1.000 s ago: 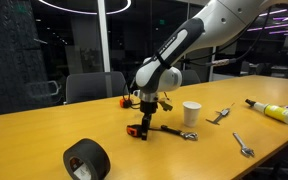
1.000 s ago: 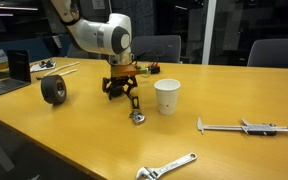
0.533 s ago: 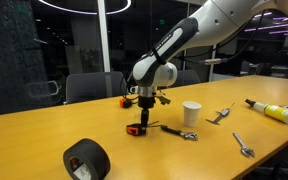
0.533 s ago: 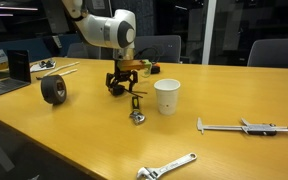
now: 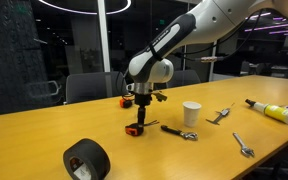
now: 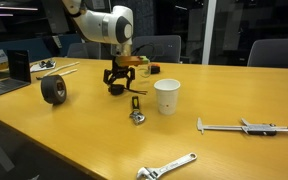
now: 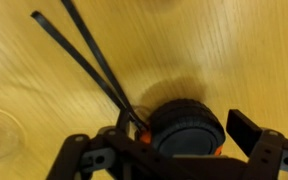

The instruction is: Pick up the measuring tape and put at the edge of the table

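- I see the gripper (image 5: 142, 103) hanging above the tabletop (image 5: 44, 125), and it is holding nothing.
- In the wrist view its jaws stand apart, wider than the measuring tape (image 7: 187, 128). The dark right finger (image 7: 246, 126) is clear of the black case.
- One second ago the gripper was down at the measuring tape. Now it has come up, and the tape lies on the wood at the same place as before.
- In an exterior view the measuring tape (image 5: 135, 129) rests on the tabletop directly under the gripper, with free space between them.
- The wrench (image 5: 179, 131) lies just beside the tape, and the white paper cup (image 5: 191, 113) stands farther on that same side.
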Robot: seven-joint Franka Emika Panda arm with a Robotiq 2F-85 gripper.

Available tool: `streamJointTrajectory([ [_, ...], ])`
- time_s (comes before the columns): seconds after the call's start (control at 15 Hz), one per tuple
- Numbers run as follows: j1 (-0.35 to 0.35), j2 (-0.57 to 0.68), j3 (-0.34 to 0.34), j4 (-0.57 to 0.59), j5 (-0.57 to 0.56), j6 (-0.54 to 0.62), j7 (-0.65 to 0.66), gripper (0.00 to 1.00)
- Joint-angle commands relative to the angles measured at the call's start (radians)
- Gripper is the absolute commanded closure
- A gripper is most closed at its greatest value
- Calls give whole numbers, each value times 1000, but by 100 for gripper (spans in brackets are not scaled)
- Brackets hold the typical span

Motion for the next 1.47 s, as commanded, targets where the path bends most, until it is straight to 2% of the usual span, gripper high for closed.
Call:
streamJointTrajectory([
  [0.0,13,25,10,46,14,-33,-6,0],
  [0.13,18,29,13,45,14,-31,-3,0],
  [0.2,16,30,17,40,22,-24,-8,25],
  [0.27,15,32,19,39,27,-23,-10,27],
  [0.4,16,32,22,40,29,-24,-10,41],
  [0.47,16,33,21,42,28,-23,-9,45],
  [0.67,15,31,18,44,30,-32,3,45],
  [1.4,70,-11,25,144,29,-60,283,45],
])
